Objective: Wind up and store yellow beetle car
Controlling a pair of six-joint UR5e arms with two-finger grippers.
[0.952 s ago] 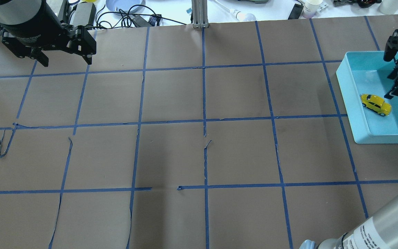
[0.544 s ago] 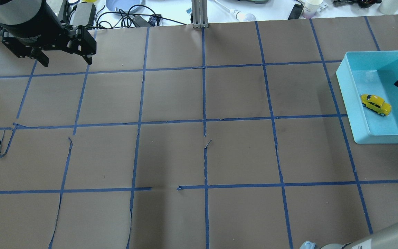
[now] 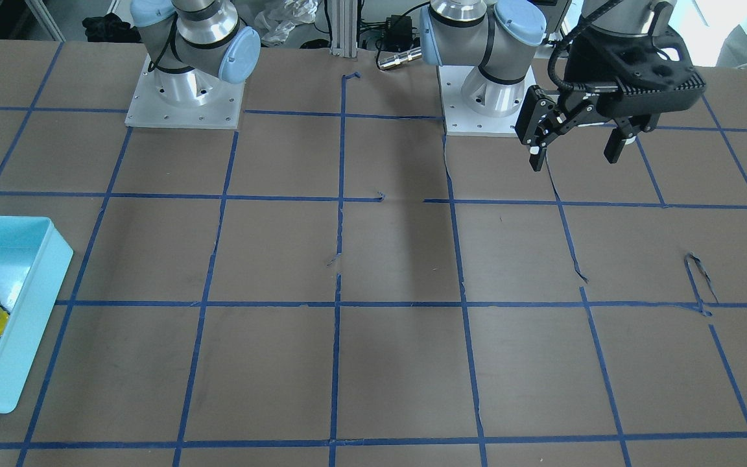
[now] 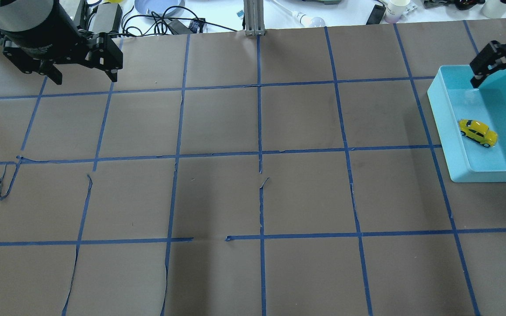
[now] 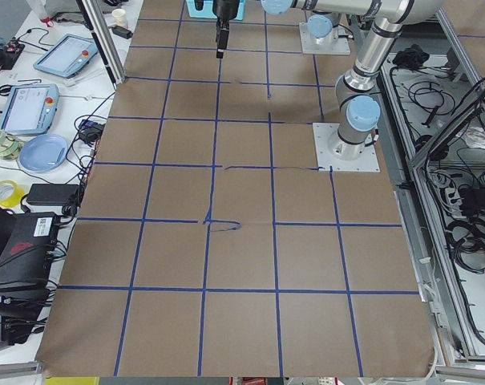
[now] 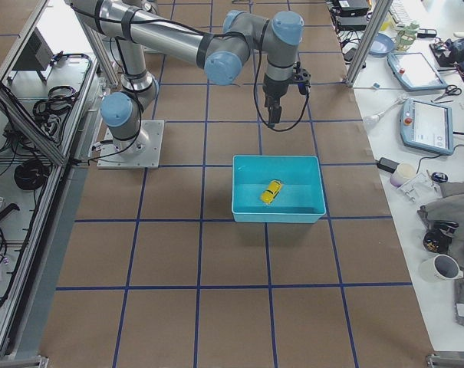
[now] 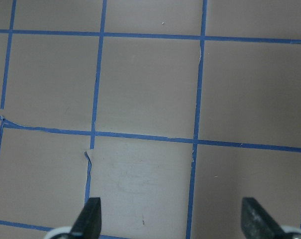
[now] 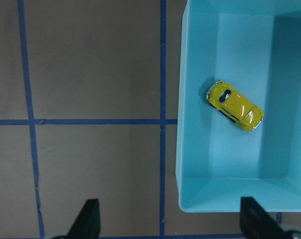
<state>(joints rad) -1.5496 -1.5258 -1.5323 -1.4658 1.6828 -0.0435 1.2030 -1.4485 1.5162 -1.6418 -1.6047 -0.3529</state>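
Several strips of blue tape [image 4: 262,239] mark a grid on the brown surface [image 4: 305,193]. In the near half, seen from behind the robot, a few strips are torn and curl up at the ends.

Farther out, at the surface's right edge, sits a light blue bin [image 4: 490,176] with low walls. The yellow car [image 4: 478,132] rests on its wheels on the bin's floor, near the left wall, turned at a slant to the walls. Nothing touches it. The right wrist camera looks straight down on it [image 8: 235,105], and the camera at the surface's right end shows it [image 6: 271,192] alone in the bin.

The right gripper [image 4: 498,81] hangs high above the bin's near left part, well apart from the car. Its jaws are spread wide and hold nothing.

Across the surface, the left gripper [image 4: 85,80] hovers high above the left part, also spread wide and empty. Its wrist camera sees only tape and brown paper between the fingertips [image 7: 90,211].

Past the far edge lie black cables [image 4: 156,22], a blue plate [image 4: 158,6] and a paper cup [image 4: 397,8].
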